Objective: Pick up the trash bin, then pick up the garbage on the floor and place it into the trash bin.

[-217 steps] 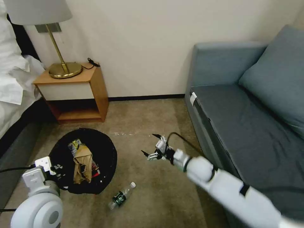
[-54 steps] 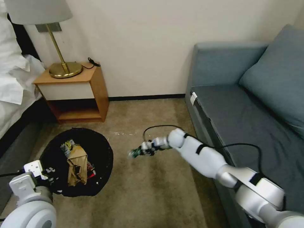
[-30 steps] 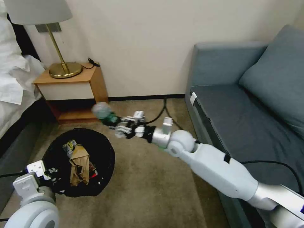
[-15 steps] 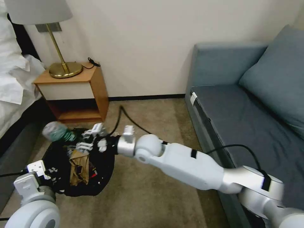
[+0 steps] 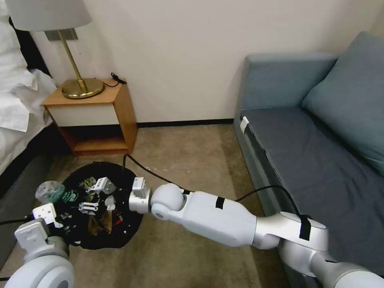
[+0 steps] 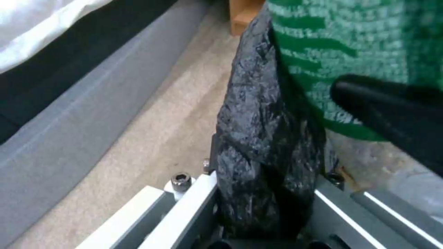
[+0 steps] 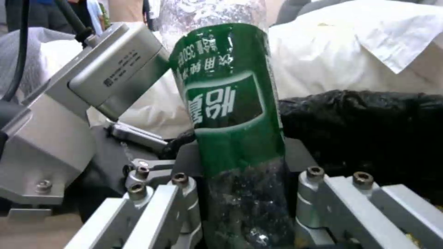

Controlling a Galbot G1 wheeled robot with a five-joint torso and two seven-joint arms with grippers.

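Left gripper (image 5: pixel 66 222) sits nearest the robot, at the near rim of the trash bin (image 5: pixel 124 224), clamped on the black plastic liner; in the left wrist view the crinkled liner (image 6: pixel 263 145) is pinched between its two metal fingers (image 6: pixel 184 207). The bin is on the beige carpet (image 5: pixel 192 248), between the grey bed base on the left side and the right arm.

Right gripper (image 5: pixel 86 196) reaches across from the right and hangs over the open mouth of the bin. It is closed on the bottle (image 5: pixel 56 192), a clear bottle with a green label. In the right wrist view the bottle (image 7: pixel 231 114) stands between the fingers (image 7: pixel 152 207), gripped by its lower clear part with the green label beyond them. In the head view the bottle points toward the left rim of the bin, just above the left gripper's white housing.

Inside the bin lies crumpled tan-brown paper (image 5: pixel 105 218), partly covered by the right gripper, with a yellow-silver wrapper (image 5: pixel 89 182) at the far side and a trace of red wrapper (image 5: pixel 118 219) beside the paper.

Beyond the bin, a wooden nightstand (image 5: pixel 120 116) stands against the wall and carries a brass lamp (image 5: pixel 80 86). White bedding (image 5: pixel 16 100) lies at the far left. A blue-grey sofa (image 5: pixel 312 152) lines the right side.
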